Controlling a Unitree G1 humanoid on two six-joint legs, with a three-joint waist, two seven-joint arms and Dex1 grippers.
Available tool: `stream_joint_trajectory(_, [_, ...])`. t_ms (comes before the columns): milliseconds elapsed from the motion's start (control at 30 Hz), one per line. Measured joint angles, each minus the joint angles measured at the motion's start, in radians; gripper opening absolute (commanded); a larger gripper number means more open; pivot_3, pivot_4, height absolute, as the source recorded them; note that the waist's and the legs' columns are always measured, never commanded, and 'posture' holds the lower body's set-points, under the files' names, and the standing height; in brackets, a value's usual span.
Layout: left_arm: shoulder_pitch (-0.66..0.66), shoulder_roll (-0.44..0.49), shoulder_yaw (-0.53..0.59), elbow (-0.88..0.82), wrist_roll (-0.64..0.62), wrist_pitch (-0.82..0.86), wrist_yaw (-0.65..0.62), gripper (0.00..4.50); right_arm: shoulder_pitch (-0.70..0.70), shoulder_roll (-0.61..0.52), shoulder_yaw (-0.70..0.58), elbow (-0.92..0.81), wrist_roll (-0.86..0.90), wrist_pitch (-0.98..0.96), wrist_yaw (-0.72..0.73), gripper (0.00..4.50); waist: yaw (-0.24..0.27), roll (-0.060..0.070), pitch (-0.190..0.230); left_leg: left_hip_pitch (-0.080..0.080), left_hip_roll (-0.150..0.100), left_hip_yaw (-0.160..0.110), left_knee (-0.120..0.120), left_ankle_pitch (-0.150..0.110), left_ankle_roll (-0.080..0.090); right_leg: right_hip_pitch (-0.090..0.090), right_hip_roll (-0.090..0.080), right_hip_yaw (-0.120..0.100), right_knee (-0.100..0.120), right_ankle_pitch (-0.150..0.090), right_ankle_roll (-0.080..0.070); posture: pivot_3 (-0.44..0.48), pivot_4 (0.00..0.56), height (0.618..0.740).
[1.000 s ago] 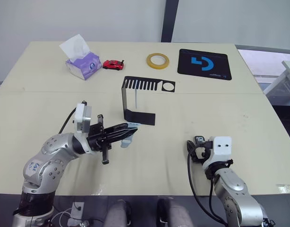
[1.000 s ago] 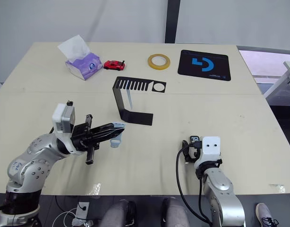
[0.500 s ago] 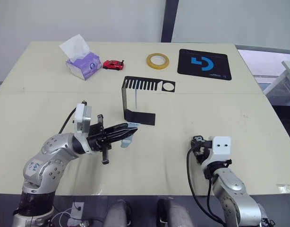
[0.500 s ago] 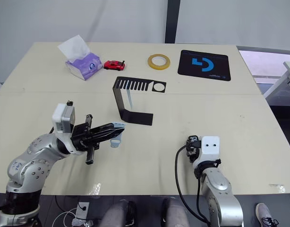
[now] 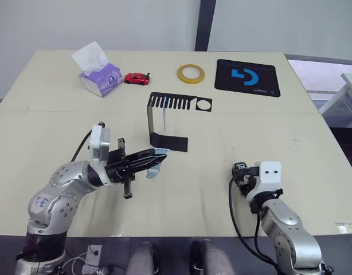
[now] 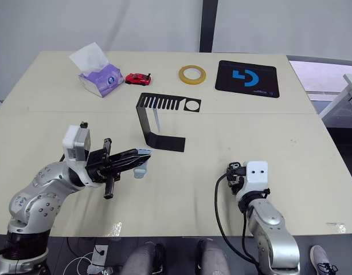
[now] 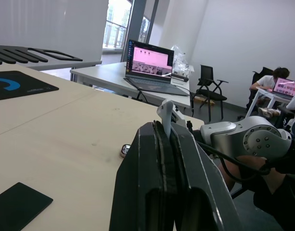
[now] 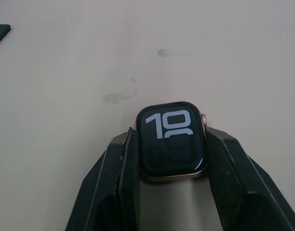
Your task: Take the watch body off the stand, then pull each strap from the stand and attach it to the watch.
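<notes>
The black stand (image 5: pixel 167 141) sits mid-table, with one pale strap (image 5: pixel 165 119) hanging from its slotted top plate. My left gripper (image 5: pixel 159 160) is just in front of the stand's base, shut on the other grey-blue strap (image 5: pixel 154 171). In the left wrist view that strap (image 7: pixel 165 113) sticks up between the closed fingers. My right gripper (image 5: pixel 240 171) is low over the table at the front right, shut on the watch body (image 8: pixel 172 139). The watch's black screen with white digits faces the right wrist camera, and the fingers (image 8: pixel 114 168) press its two sides.
Along the far edge stand a purple tissue box (image 5: pixel 99 77), a red toy car (image 5: pixel 137 78), a yellow tape ring (image 5: pixel 191 73) and a black mat with a blue logo (image 5: pixel 247 77). Bare tabletop lies between the two grippers.
My right wrist has turned and shifted slightly, and its gripper has closed on the watch body. The left arm and its strap have not moved.
</notes>
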Motion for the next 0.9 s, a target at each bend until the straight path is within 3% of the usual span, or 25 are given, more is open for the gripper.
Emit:
stream_joint_trajectory(233, [0.003, 0.0, 0.0, 0.0, 0.0, -0.004, 0.003, 0.0, -0.006, 0.0, -0.014, -0.004, 0.017, 0.03, 0.016, 1.55, -0.005, 0.0, 0.0, 0.0, 0.0, 0.0, 0.0, 0.0, 0.0, 0.0, 0.0, 0.0, 0.0, 0.0, 0.0, 0.0, 0.15, 0.74])
stream_joint_trajectory(267, [0.003, 0.0, 0.0, 0.0, 0.0, -0.004, 0.003, 0.0, -0.005, 0.0, -0.016, -0.004, 0.019, 0.03, 0.02, 2.57, -0.006, 0.0, 0.0, 0.0, 0.0, 0.0, 0.0, 0.0, 0.0, 0.0, 0.0, 0.0, 0.0, 0.0, 0.0, 0.0, 0.15, 0.74])
stream_joint_trajectory(333, [0.003, 0.0, 0.0, 0.0, 0.0, -0.004, 0.004, 0.0, -0.004, 0.0, -0.017, -0.006, 0.031, 0.027, 0.035, 3.26, -0.008, 0.0, 0.0, 0.0, 0.0, 0.0, 0.0, 0.0, 0.0, 0.0, 0.0, 0.0, 0.0, 0.0, 0.0, 0.0, 0.15, 0.74])
stream_joint_trajectory(400, [0.003, 0.0, 0.0, 0.0, 0.0, -0.004, 0.004, 0.0, 0.002, -0.005, -0.013, -0.012, 0.044, 0.024, 0.052, 4.31, -0.01, 0.0, 0.0, 0.0, 0.0, 0.0, 0.0, 0.0, 0.0, 0.0, 0.0, 0.0, 0.0, 0.0, 0.0, 0.0, 0.15, 0.74])
stream_joint_trajectory(433, [0.003, 0.0, 0.0, 0.0, 0.0, -0.004, 0.004, 0.0, 0.004, -0.011, -0.008, -0.015, 0.047, 0.021, 0.059, 4.42, -0.01, 0.0, 0.0, 0.0, 0.0, 0.0, 0.0, 0.0, 0.001, 0.001, 0.0, 0.0, 0.0, 0.0, 0.0, 0.0, 0.15, 0.74])
stream_joint_trajectory(900, [0.003, 0.0, 0.0, 0.0, 0.0, -0.004, 0.003, 0.0, 0.053, -0.078, 0.017, 0.037, -0.009, -0.13, 0.098, 4.42, -0.015, 0.0, 0.0, 0.0, 0.0, 0.0, 0.0, 0.0, 0.0, 0.0, 0.0, 0.0, -0.001, 0.0, 0.0, 0.0, 0.15, 0.74])
